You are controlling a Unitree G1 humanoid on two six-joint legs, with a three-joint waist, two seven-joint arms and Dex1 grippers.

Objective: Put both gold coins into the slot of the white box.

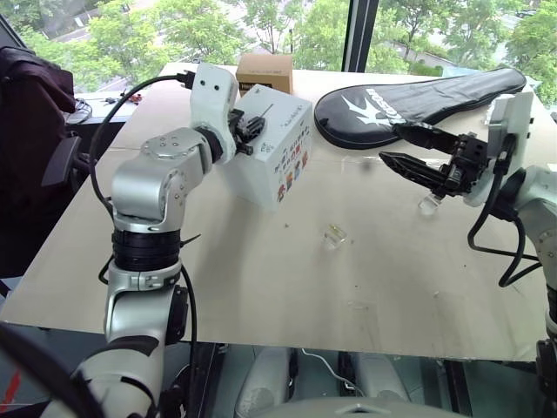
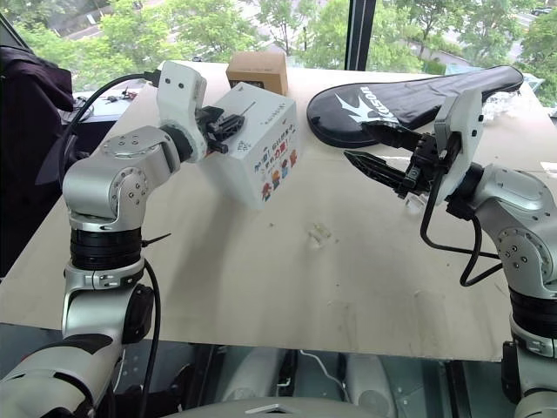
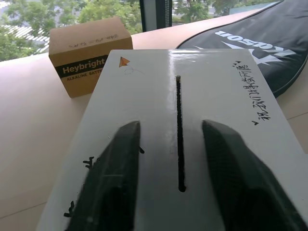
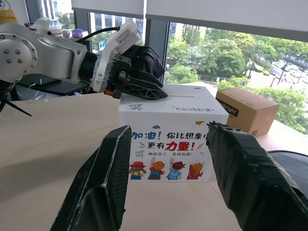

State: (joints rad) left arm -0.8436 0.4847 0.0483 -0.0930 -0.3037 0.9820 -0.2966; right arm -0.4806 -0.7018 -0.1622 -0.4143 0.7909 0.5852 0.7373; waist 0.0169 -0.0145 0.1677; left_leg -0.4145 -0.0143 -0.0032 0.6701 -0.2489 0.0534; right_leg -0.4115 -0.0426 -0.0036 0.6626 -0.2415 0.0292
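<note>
Desk (image 1: pixel 261 287) carries the white box (image 1: pixel 274 161), left hand (image 3: pixel 168 192) spread over its slot (image 3: pixel 179 134), nothing held. Right hand (image 1: pixel 409 148) hangs released, well apart. Coins can't be made out; fetch the next cleanly. Racket cover (image 1: pixel 418 100), Heybright battery carton (image 3: pixel 86 53), clear holders (image 1: pixel 334 235) crowd nearby.

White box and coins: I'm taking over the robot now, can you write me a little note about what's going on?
Left gripper: open, empty, its fingers either side of the slot on top of the white box.
Right gripper: open, empty, held above the table.
Two clear holders lie on the table.
Done: cannot tell whether any of the coins went in.
Left: check the box and holders for coins, then drop in any that remain.
</note>
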